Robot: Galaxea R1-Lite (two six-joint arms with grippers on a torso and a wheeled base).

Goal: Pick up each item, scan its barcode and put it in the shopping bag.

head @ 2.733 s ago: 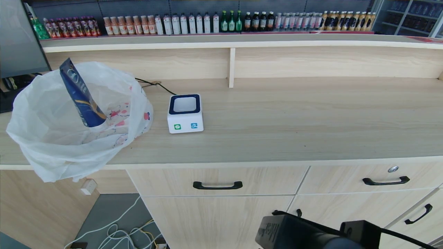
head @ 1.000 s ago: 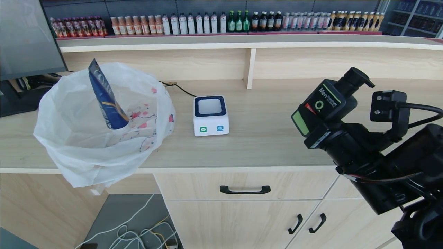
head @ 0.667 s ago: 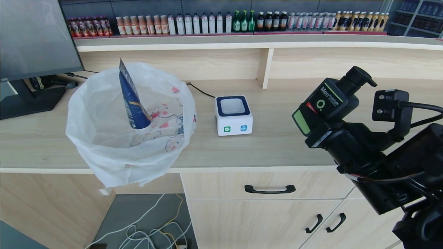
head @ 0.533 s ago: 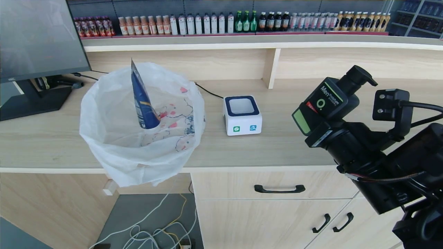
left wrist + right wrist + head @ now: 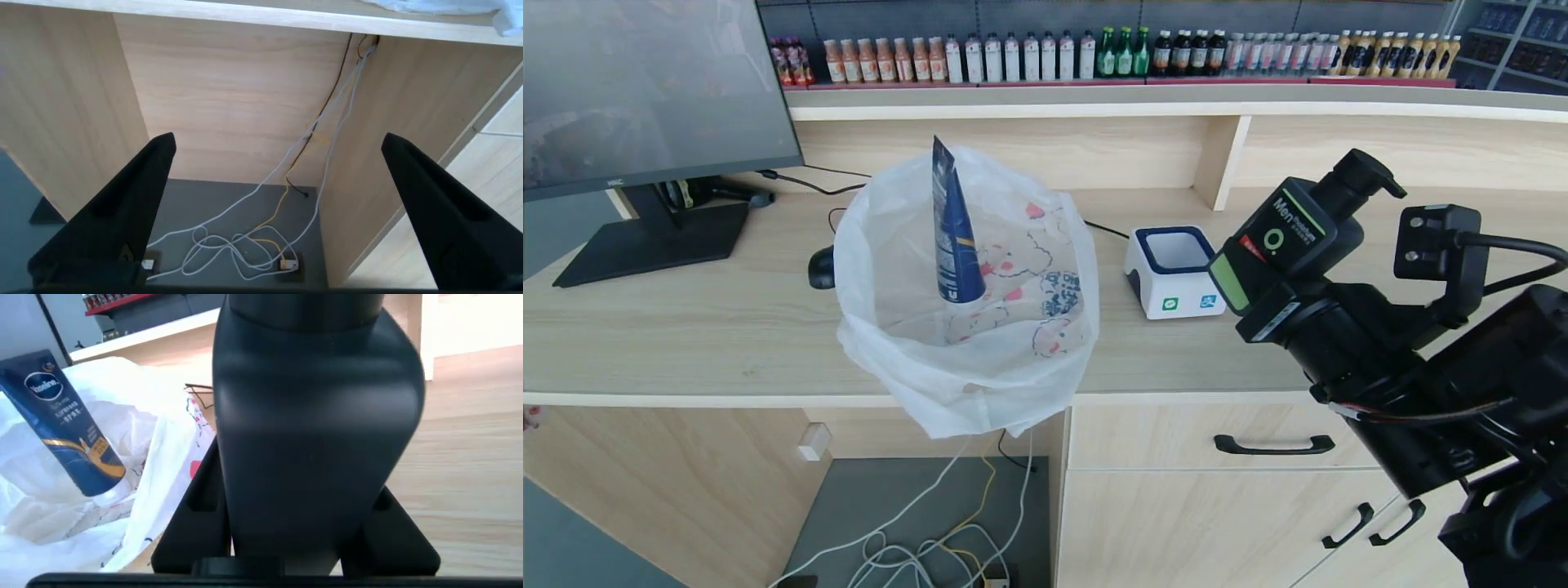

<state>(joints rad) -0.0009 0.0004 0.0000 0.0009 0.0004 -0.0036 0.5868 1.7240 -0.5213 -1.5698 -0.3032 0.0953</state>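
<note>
Holding the black pump bottle (image 5: 1290, 237) clamped in the right gripper (image 5: 1284, 320), just beside the scanner (image 5: 1176, 273), so I'd say it's the scan step. Next up: turn the barcode toward the scanner window, then over to the shopping bag (image 5: 980, 371). Left gripper (image 5: 278, 212) hangs wide open, empty.

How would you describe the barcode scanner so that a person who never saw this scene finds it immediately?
Look at the long wooden counter and find the white shopping bag at its front edge. Just right of the bag stands the scanner, a small white cube. Its dark blue frame around the top window sets it apart.
</note>
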